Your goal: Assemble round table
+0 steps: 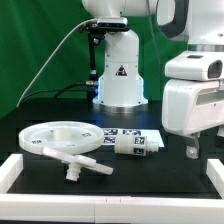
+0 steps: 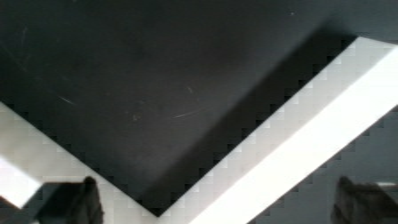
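1. Of the gripper [image 2: 214, 203], the wrist view shows only two blurred dark fingertips [image 2: 63, 200], spread wide with nothing between them, above a corner of the white border wall [image 2: 302, 120].
2. The round disc [image 1: 55, 135] lies flat near the desk's left edge. The cross-shaped foot [image 1: 82, 162] overlaps its front rim.
3. The cylinder [image 1: 133, 146] lies on its side before the marker board [image 1: 125, 131].
4. The black desk [image 1: 40, 110] is backed by a green curtain [image 1: 30, 50].

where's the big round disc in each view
Exterior view: the large rimmed round disc lies flat on the black table, toward the exterior view's left, with the cross-shaped foot just in front of it.
Wrist view: not in it; only bare table and a wall corner show past the open gripper.
Shared landmark: the low white border wall.
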### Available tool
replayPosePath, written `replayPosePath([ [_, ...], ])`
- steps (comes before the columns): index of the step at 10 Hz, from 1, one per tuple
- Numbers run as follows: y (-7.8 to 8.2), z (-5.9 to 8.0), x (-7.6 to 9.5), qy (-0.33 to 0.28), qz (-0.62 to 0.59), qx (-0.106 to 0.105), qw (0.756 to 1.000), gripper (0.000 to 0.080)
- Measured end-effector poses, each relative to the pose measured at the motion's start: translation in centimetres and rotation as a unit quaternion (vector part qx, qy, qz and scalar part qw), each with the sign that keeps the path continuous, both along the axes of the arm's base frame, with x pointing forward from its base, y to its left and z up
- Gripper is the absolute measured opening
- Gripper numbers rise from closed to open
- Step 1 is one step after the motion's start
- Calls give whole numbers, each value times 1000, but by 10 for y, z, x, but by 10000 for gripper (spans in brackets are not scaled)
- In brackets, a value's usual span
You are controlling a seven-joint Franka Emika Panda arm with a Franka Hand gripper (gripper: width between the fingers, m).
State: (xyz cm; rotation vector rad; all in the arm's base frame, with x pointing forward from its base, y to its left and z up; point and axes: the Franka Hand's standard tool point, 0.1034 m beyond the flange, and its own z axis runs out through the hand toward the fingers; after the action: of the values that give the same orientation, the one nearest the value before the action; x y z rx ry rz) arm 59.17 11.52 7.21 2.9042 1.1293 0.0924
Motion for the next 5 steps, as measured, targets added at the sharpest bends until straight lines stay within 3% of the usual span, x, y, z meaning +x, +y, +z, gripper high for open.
replayPosePath([
  [4,0,0,0,0,-1,1,1000,650],
  [5,-7,2,-1,3,16,-4,1000,650],
])
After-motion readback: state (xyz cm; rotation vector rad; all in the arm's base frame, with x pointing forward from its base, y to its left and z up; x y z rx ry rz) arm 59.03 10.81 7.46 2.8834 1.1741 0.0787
